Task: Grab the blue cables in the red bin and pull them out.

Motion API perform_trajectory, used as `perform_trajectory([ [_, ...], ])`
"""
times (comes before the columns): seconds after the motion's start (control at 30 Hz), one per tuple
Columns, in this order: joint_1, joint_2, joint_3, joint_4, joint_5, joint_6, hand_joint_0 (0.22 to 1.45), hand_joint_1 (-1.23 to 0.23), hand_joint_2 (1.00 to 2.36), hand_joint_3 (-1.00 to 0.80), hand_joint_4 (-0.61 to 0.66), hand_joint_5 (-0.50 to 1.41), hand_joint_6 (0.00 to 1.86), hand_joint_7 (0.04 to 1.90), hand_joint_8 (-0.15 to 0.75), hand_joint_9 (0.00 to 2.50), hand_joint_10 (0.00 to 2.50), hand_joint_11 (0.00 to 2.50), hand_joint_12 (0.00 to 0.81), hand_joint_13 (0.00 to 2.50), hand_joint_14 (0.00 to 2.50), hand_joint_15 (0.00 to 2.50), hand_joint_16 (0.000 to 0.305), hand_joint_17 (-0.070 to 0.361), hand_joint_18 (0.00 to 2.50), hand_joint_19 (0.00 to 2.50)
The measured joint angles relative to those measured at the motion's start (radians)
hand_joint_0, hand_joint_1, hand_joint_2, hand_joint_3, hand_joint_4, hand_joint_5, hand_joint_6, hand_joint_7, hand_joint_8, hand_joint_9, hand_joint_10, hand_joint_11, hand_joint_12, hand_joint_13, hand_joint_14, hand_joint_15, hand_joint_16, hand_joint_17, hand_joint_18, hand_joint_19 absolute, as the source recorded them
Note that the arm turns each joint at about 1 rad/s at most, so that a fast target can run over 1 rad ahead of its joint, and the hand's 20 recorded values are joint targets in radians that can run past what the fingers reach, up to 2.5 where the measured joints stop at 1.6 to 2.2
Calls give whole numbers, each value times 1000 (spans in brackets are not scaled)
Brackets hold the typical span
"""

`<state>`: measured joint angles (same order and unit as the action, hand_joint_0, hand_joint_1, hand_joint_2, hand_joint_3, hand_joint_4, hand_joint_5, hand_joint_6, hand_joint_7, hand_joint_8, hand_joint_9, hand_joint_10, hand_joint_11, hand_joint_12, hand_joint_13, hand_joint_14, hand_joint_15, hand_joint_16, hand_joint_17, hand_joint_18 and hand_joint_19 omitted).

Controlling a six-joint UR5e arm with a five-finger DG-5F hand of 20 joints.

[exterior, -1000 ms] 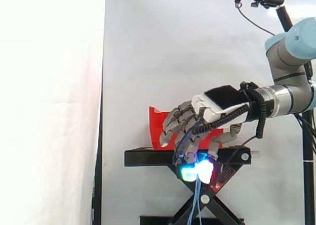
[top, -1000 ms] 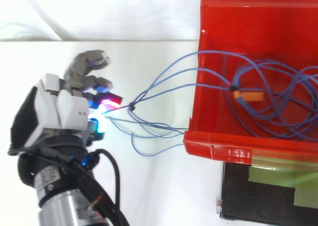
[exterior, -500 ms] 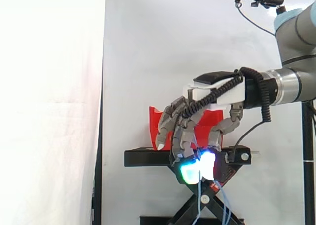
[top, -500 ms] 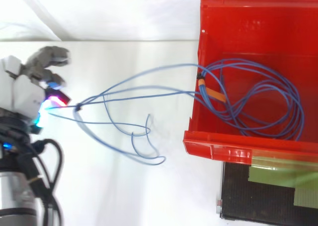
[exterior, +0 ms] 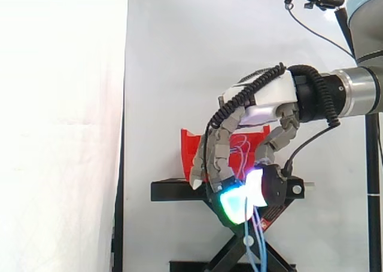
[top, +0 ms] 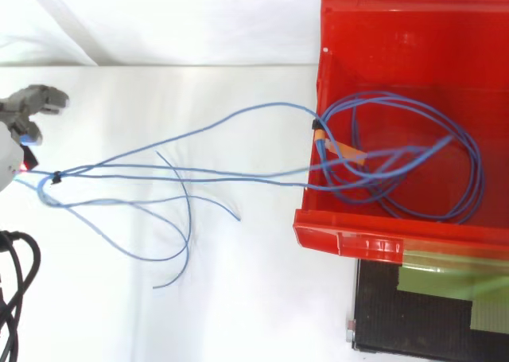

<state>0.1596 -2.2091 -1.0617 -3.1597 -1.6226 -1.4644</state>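
Note:
A bundle of thin blue cables [top: 199, 171] stretches from the red bin [top: 382, 235] leftward over its front wall, with loops still lying inside the bin and loose ends trailing on the white surface. An orange tag sits on the bundle at the bin's wall. My hand [top: 20, 131] is at the top view's left edge, its fingers curled and pinching the cables at a small black tie. In the side view the hand [exterior: 257, 104] hangs in front of the red bin [exterior: 190, 155], glowing fingertips [exterior: 236, 203] pinched together, blue strands [exterior: 256, 248] dangling below them.
The bin rests on a black scissor-lift stand [exterior: 179, 191] before a white curtain. A black plate with greenish tape [top: 429, 306] shows below the bin in the top view. White surface lies left of the bin.
My hand has moved further left, away from the bin, dragging the cables with it. The bundle is drawn straighter and more of it lies outside the bin. In the side view the hand rose slightly.

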Motion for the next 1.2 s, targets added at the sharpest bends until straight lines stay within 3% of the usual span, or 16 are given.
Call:
perform_trajectory([
  [0.6,23,1,0,-10,52,485,953,-764,1000,-1000,200,964,762,550,267,1152,24,719,314,755,19,476,39,87,524,634],
  [0.9,45,1,0,-23,113,721,952,-764,1000,-1000,193,964,761,550,269,1152,24,730,314,751,18,476,39,87,523,634],
  [1.2,61,1,0,-65,128,961,949,-765,1000,-1000,194,962,759,557,265,1151,27,719,314,752,19,475,39,87,522,636],
])
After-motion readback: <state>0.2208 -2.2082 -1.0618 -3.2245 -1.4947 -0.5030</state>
